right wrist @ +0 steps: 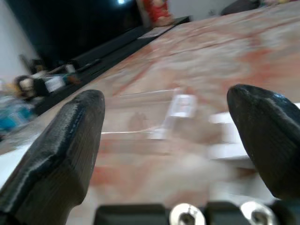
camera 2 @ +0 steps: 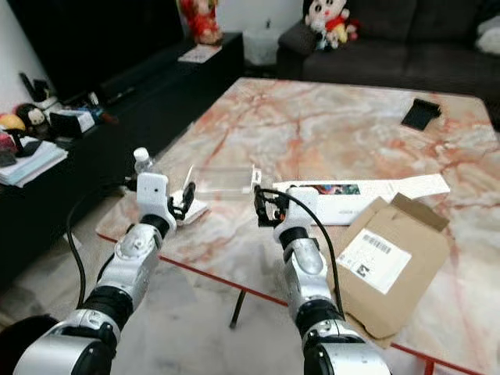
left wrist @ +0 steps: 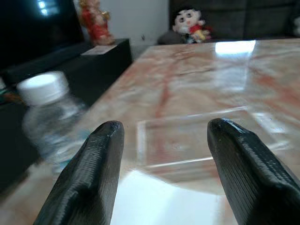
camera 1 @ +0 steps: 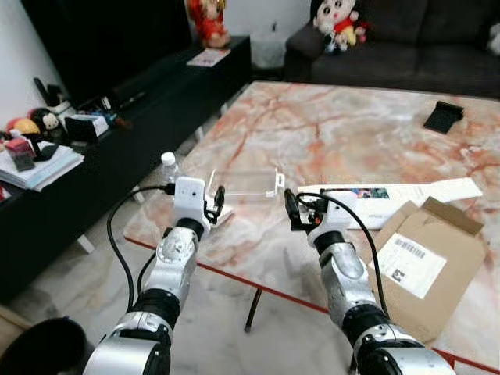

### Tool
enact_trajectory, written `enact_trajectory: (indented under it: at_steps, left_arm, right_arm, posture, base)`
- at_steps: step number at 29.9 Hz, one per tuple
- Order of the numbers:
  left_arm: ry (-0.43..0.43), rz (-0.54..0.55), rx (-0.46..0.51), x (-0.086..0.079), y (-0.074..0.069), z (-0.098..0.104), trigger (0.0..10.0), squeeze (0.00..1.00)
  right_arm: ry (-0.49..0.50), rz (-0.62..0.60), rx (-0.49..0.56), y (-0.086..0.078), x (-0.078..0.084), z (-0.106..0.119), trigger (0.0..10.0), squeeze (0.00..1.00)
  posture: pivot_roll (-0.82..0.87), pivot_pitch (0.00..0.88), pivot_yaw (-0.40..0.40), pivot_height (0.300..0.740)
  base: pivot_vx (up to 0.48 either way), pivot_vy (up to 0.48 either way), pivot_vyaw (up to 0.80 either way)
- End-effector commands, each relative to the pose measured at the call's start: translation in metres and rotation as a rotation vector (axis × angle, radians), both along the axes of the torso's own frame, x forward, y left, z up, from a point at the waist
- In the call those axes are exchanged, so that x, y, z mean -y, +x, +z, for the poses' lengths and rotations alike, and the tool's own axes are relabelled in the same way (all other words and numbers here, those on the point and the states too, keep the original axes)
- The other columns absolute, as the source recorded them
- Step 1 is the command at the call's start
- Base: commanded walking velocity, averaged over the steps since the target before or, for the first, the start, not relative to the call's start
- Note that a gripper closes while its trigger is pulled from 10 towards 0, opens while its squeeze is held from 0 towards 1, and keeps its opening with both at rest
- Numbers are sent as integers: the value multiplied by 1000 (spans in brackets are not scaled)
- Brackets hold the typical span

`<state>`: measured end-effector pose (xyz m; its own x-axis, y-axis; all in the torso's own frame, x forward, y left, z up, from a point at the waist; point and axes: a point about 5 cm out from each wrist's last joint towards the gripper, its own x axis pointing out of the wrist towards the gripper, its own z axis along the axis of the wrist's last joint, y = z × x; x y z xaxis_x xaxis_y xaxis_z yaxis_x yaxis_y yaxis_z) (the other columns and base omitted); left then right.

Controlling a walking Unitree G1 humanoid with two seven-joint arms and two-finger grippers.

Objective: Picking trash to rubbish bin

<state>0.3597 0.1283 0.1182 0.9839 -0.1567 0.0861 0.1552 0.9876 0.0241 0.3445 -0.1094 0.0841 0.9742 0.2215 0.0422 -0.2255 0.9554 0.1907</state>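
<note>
Marble, veined in orange and pink, makes up the low table [camera 1: 328,133] that both arms reach over in a living room. Both grippers hang just above its near edge with jaws apart and nothing between them: the left gripper [camera 1: 216,205] over a small white card [camera 1: 221,216], the right gripper [camera 1: 291,209] a little to its right. Just beyond and between them lies one clear plastic tray [camera 1: 242,183], empty and flat on the marble; it looks very light, thin-walled and slippery, likely to flex or skate away if pushed, so a pinch over its raised rim or its small end tab seems the surest hold. One plastic water bottle [camera 1: 169,166] with a white cap stands at the table's left edge, just beside the left gripper; it also looks light and easy to tip. Further right lie one long white printed box [camera 1: 375,201] and one flattened cardboard mailer [camera 1: 422,262] bearing a label. One small black object [camera 1: 444,117] rests well apart at the far side. One dark round container [camera 1: 43,351], perhaps the bin, sits on the floor at lower left.
</note>
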Motion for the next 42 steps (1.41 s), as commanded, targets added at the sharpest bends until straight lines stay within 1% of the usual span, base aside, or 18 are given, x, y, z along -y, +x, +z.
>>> enact_trajectory:
  at_steps: [1,5,8,9,11,12,18,19,21,22,26,42]
  left_arm:
    - [14,24,-2,-8,-2,-2,10000,0]
    - [13,35,-5,-10,-4,-5,10000,0]
    - [30,32,-22,-12,-5,-8,10000,0]
    - [33,27,-29,-12,-6,-9,10000,1000]
    - [27,26,-38,-12,-6,-10,10000,1000]
    - [10,28,-46,-12,-6,-11,10000,1000]
    - [-2,27,-75,-12,-8,-15,10000,1000]
    - [-27,32,-86,-12,-9,-17,10000,1000]
    - [-36,34,-90,-12,-9,-17,10000,1000]
    - [-62,40,-96,-13,-10,-18,10000,1000]
    - [-82,40,-104,-14,-10,-18,10000,1000]
    - [-91,36,-103,-15,-11,-17,10000,1000]
  right_arm:
    - [-3,25,9,1,-7,3,10000,0]
    - [-2,30,7,1,-8,3,10000,0]
    - [-2,31,3,0,-9,2,10000,0]
    - [-2,31,2,0,-9,1,10000,0]
    - [-1,32,1,0,-9,1,10000,0]
    - [-1,34,0,-1,-10,1,10000,0]
    - [1,32,-1,-2,-11,-1,10000,0]
    - [2,33,-2,-3,-11,-1,10000,0]
    - [3,33,-1,-3,-11,-2,10000,0]
    - [3,33,-3,-5,-11,-4,10000,0]
    - [4,32,-8,-7,-11,-7,10000,0]
    - [-3,32,-14,-8,-10,-8,10000,0]
  posture:
    - [3,0,79,740]
    - [11,0,74,740]
    - [15,0,73,740]
    - [15,0,73,740]
    - [17,0,74,740]
    - [15,0,76,740]
    - [12,0,83,740]
    - [11,0,85,740]
    - [10,0,86,740]
    - [9,0,89,740]
    - [6,0,94,740]
    - [3,0,90,740]
  base:
    - [0,0,0]
    - [0,0,0]
    - [0,0,0]
    - [0,0,0]
    - [0,0,0]
    - [0,0,0]
    - [0,0,0]
    - [0,0,0]
    - [0,0,0]
    - [0,0,0]
    - [0,0,0]
    - [0,0,0]
